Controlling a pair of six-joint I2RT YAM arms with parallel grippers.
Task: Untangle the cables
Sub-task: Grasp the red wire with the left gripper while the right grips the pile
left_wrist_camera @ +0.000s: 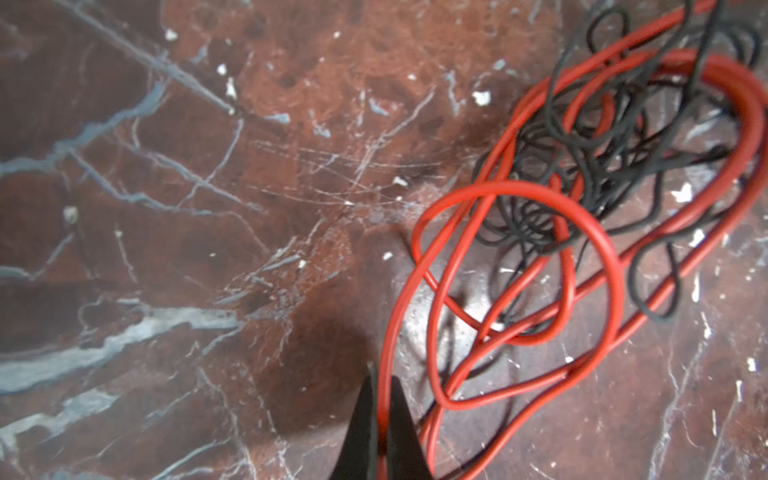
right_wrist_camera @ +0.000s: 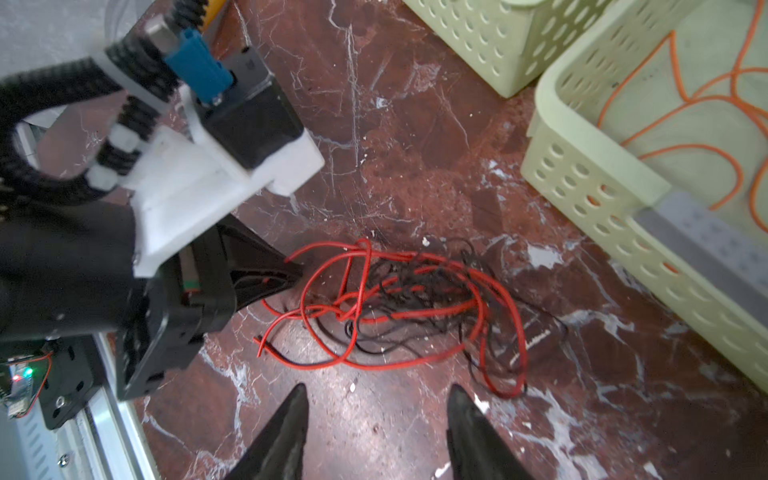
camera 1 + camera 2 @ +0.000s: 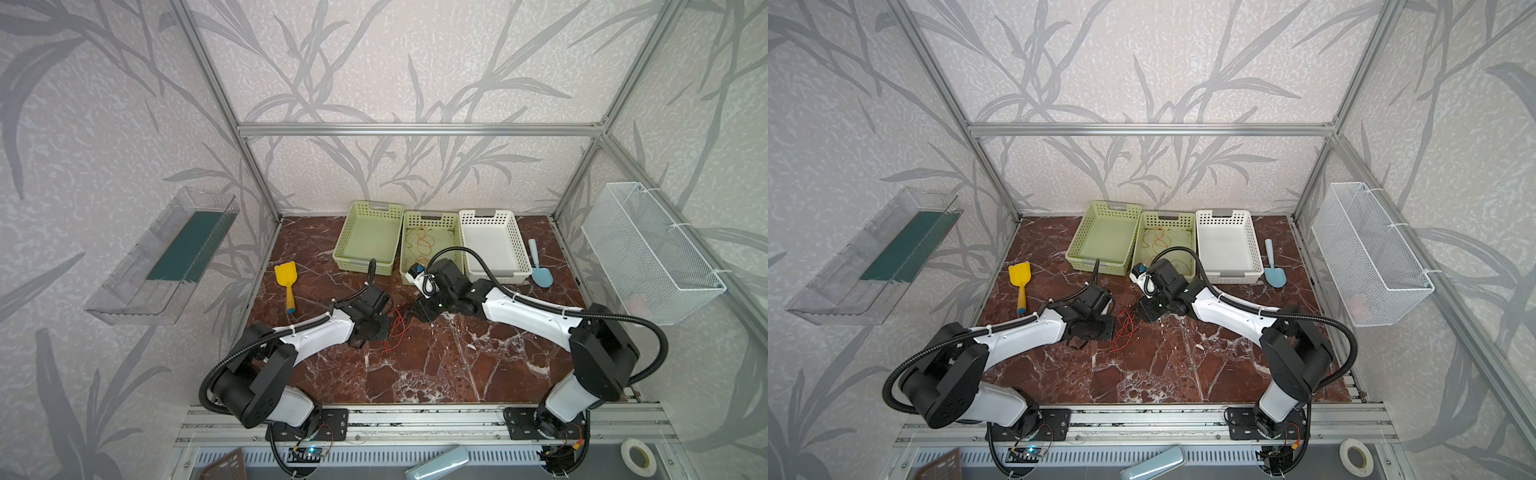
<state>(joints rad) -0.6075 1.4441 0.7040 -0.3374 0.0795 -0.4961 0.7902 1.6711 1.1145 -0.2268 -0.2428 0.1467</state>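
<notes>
left claw (image 1: 381, 376) was clamped shut on the red cable (image 1: 519, 185) at the edge of its knot with the black cable (image 1: 536, 224) on the table (image 1: 166, 249), right claw (image 2: 378, 388) hung open just across it, orange cable (image 2: 698, 146) already in a basket (image 2: 582, 174).

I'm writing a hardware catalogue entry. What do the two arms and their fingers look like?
The left arm and right arm have white shells with black joints. A black corrugated hose loops along each, zip-tied. The fingers are black, tapering to points.
</notes>
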